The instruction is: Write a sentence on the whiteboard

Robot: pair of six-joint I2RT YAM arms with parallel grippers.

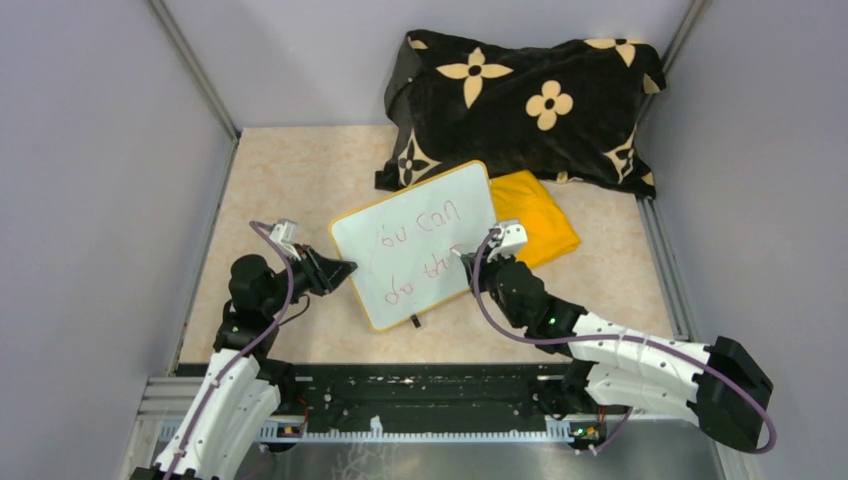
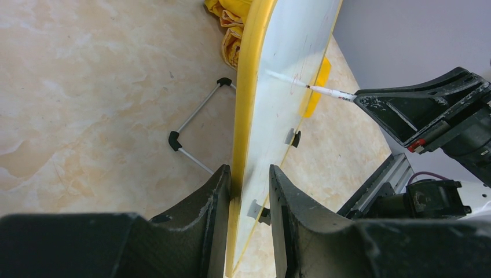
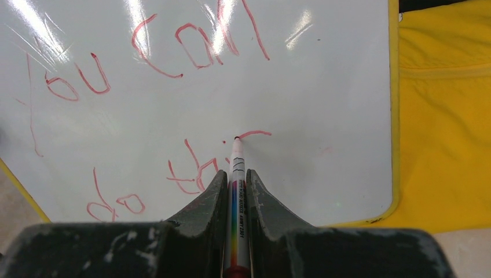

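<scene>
In the middle of the table (image 1: 280, 180), in front of a black flowered pillow (image 1: 520, 105), the whiteboard (image 1: 352, 240) lies with its long axis running from the left side to the far right, its far-right corner over a yellow cloth (image 1: 540, 225). The left gripper (image 1: 345, 268) is clenched on the yellow rim at the board's left edge, one finger on each face. The right gripper (image 1: 468, 262) grasps a marker (image 3: 236, 174) that points straight out from its fingers, the tip touching the board at the end of the second line of the sentence (image 3: 151, 65), which reads "You can" above "do thi" and the start of the next letter in red.
</scene>
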